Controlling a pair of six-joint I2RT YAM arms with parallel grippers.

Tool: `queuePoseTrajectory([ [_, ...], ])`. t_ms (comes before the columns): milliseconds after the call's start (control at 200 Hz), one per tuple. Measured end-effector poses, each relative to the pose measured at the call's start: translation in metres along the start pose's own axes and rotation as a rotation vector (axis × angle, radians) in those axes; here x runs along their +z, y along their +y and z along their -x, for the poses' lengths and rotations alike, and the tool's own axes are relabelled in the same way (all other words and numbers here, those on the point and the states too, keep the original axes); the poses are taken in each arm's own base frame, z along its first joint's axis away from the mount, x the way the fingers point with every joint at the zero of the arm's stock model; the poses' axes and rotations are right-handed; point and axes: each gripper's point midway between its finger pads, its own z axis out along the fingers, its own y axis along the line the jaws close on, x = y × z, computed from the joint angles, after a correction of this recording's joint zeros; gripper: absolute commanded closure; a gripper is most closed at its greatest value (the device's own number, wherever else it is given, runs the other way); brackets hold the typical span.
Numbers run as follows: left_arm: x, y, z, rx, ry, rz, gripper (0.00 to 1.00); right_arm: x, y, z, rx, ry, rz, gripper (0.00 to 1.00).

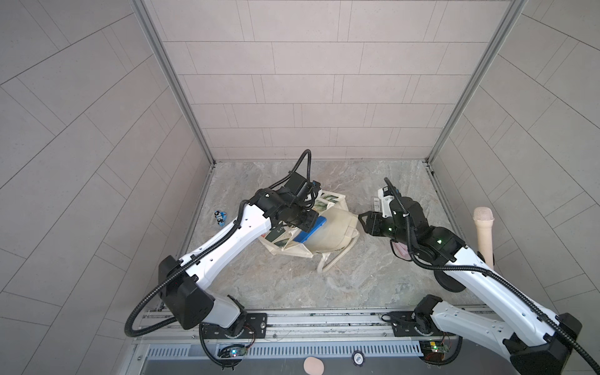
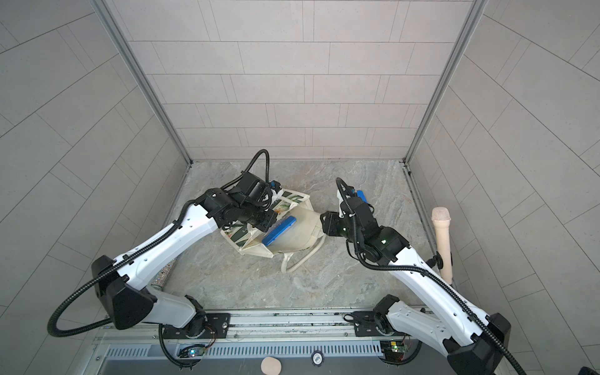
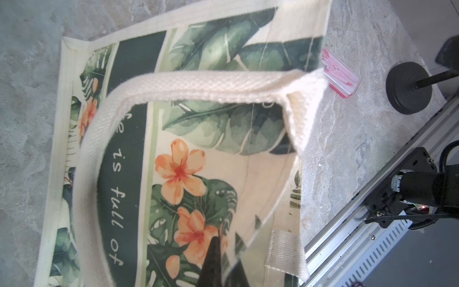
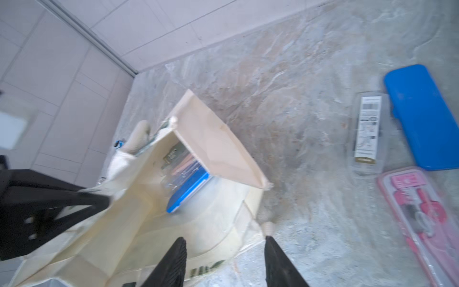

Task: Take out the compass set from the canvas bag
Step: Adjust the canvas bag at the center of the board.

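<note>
The cream canvas bag (image 1: 334, 233) (image 2: 298, 233) lies on its side mid-table, its mouth open toward the right arm. A compass set (image 1: 311, 230) (image 2: 279, 231) in a blue case lies in that mouth. In the right wrist view the compass set (image 4: 188, 191) shows under a clear lid, deep in the bag (image 4: 218, 151). My left gripper (image 1: 312, 217) (image 3: 224, 268) is shut on the bag's printed cloth (image 3: 198, 62), holding the edge up. My right gripper (image 1: 363, 221) (image 4: 224, 239) is open at the bag's rim, one fingertip over the cloth and one over the table.
Right of the bag lie a blue case (image 4: 427, 116), a clear labelled case (image 4: 367, 131) and a pink case (image 4: 422, 218). A beige microphone (image 1: 483, 237) stands on a black base (image 3: 408, 88) at the right edge. A small blue thing (image 1: 220, 218) sits far left.
</note>
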Motion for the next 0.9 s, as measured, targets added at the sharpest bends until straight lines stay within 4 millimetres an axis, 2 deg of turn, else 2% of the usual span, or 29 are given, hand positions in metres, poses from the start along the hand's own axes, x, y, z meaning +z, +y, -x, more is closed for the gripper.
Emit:
queuePoseTrajectory([
  [75,-0.005,0.004,0.001,0.022,0.001,0.026,1.0,0.001,-0.003,-0.003,-0.017,0.032,0.014,0.49],
  [175,-0.014,0.009,0.006,0.054,-0.009,0.065,1.0,0.005,0.011,-0.014,-0.038,0.085,0.088,0.51],
  [375,-0.028,0.019,0.028,0.118,-0.033,0.132,1.0,0.016,0.039,-0.057,-0.077,0.204,0.175,0.51],
  [515,-0.022,0.031,0.05,0.185,-0.006,0.212,1.0,0.018,0.05,-0.079,-0.071,0.25,0.205,0.51],
  [636,-0.012,0.046,0.065,0.261,0.018,0.299,1.0,0.009,0.048,-0.072,-0.046,0.21,0.19,0.5],
  [901,-0.012,0.081,0.091,0.455,-0.007,0.51,1.0,-0.033,0.041,-0.043,0.016,0.049,0.201,0.5],
])
